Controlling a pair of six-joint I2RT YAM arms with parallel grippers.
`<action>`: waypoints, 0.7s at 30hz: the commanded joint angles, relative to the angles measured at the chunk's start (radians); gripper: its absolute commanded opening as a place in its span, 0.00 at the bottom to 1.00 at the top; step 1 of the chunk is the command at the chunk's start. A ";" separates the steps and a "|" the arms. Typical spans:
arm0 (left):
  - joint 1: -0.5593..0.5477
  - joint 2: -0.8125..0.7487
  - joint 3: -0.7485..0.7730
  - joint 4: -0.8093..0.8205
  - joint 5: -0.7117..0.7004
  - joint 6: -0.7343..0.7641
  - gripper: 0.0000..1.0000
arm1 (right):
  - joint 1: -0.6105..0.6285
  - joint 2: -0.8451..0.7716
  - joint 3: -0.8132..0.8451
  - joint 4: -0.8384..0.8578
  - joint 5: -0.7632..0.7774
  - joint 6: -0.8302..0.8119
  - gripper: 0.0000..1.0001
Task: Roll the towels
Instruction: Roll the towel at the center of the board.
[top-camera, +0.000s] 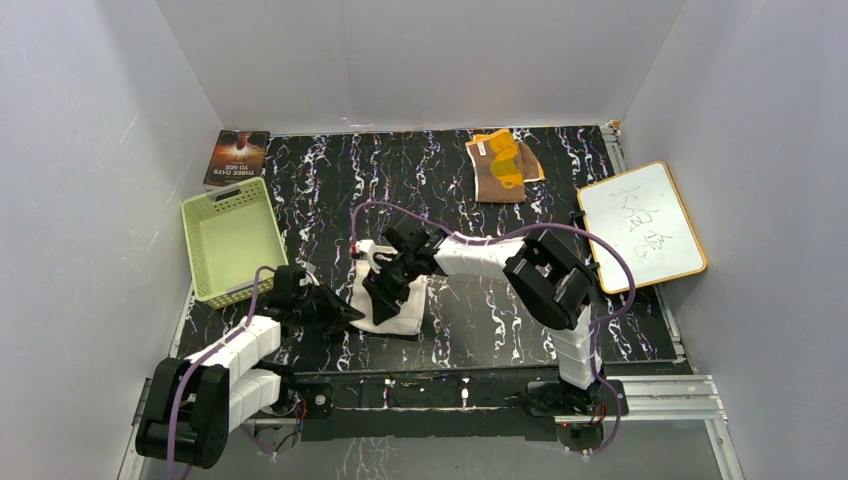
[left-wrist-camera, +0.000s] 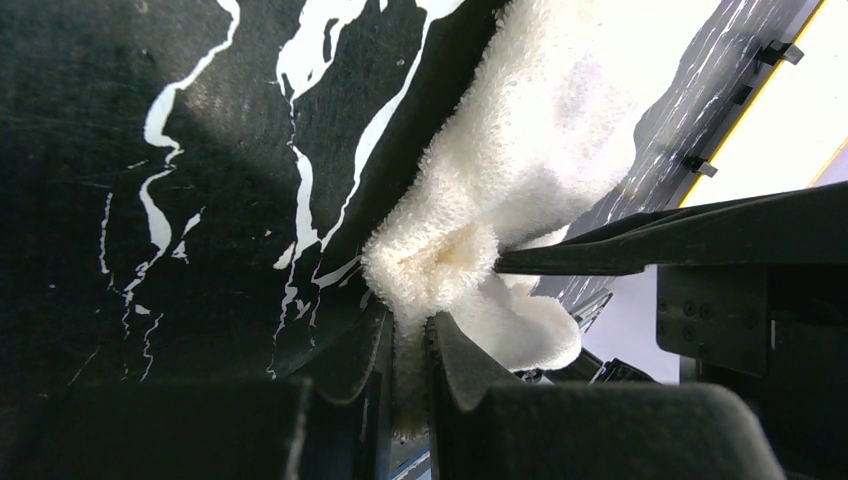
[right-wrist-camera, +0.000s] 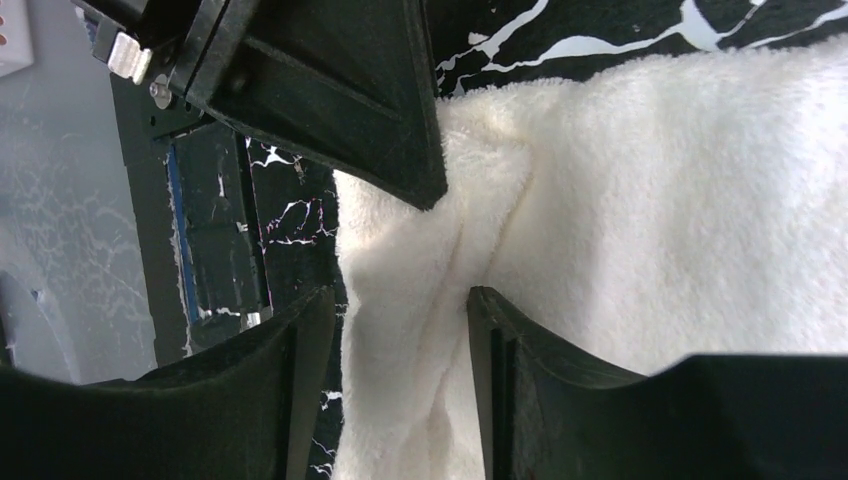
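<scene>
The cream-white towel (top-camera: 398, 303) lies bunched on the black marbled mat between the two arms. My left gripper (top-camera: 345, 312) is shut on the towel's left edge; in the left wrist view its jaws (left-wrist-camera: 408, 325) pinch a puffed fold of the white towel (left-wrist-camera: 520, 140). My right gripper (top-camera: 384, 288) reaches over from the right. Its jaws (right-wrist-camera: 400, 300) stand apart astride a raised fold of the white towel (right-wrist-camera: 680, 200), with a gap on the left side. The brown towel with the yellow-orange pattern (top-camera: 503, 165) lies folded at the back right.
A pale green basket (top-camera: 232, 240) stands at the left of the mat, with a book (top-camera: 237, 157) behind it. A white board with a wooden frame (top-camera: 640, 225) lies at the right edge. White walls close in three sides.
</scene>
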 joint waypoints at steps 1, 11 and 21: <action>0.002 0.006 0.013 -0.045 0.030 0.017 0.00 | 0.025 0.016 0.074 -0.020 -0.029 -0.032 0.46; 0.001 0.007 0.012 -0.059 0.017 0.014 0.00 | 0.031 -0.005 -0.017 -0.006 -0.062 -0.025 0.32; 0.001 -0.024 -0.007 -0.086 -0.004 -0.005 0.00 | 0.021 -0.086 -0.218 0.085 -0.071 0.029 0.31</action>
